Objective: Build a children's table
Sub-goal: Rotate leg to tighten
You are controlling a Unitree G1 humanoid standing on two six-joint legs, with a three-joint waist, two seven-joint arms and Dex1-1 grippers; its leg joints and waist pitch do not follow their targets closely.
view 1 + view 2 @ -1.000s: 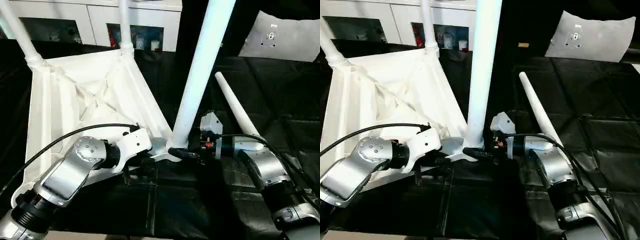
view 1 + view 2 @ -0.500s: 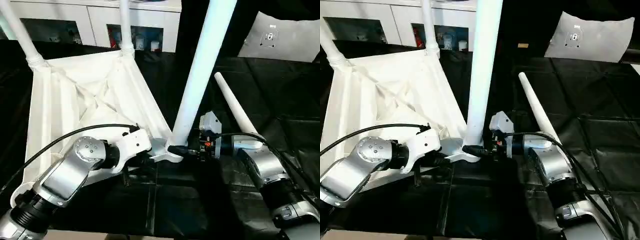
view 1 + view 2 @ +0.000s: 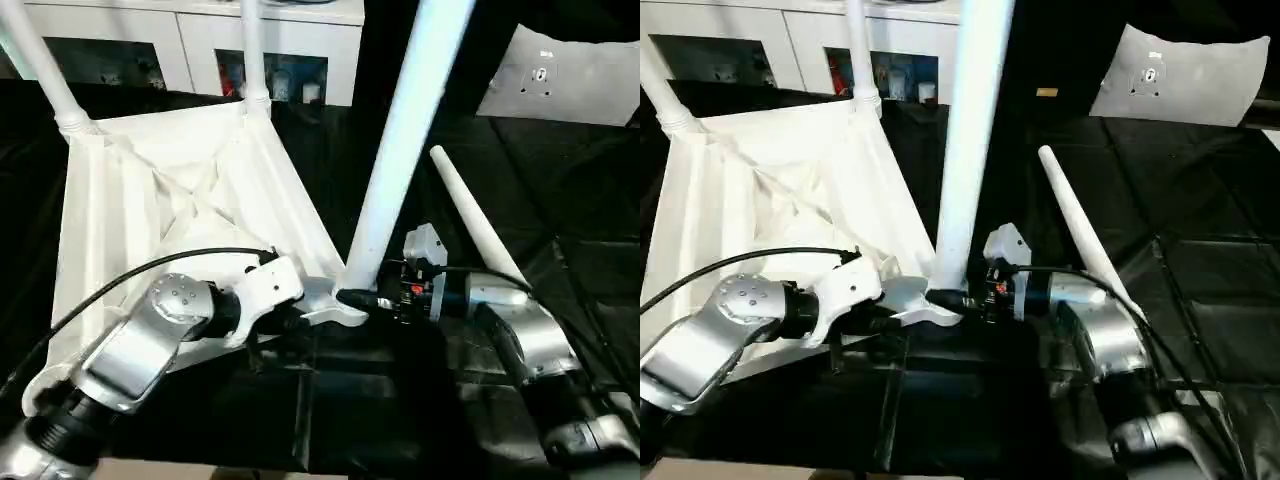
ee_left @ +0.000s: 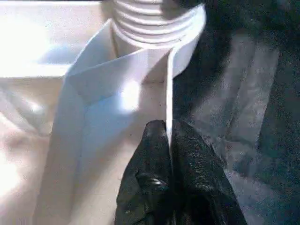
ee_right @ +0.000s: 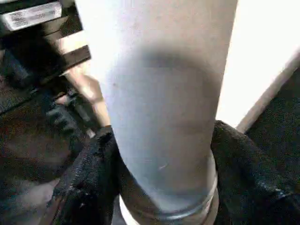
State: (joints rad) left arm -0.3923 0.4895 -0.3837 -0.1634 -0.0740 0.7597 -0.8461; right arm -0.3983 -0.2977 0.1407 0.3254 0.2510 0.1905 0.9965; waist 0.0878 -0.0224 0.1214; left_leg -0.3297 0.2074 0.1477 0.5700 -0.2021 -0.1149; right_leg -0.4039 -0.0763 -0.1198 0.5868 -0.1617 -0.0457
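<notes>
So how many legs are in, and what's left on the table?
Two far legs stand in their corner sockets. The third leg is upright at the near corner, right gripper shut around its base, left gripper pinching the tabletop edge. The fourth leg lies loose on the black cloth.

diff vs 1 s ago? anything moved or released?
Almost nothing. The right gripper stays clamped on the base of the upright leg at the near corner socket; its forearm has sunk slightly. The left gripper still pinches the tabletop's edge beside that socket. The two far legs and the loose leg on the black cloth have not moved. Nothing released.
</notes>
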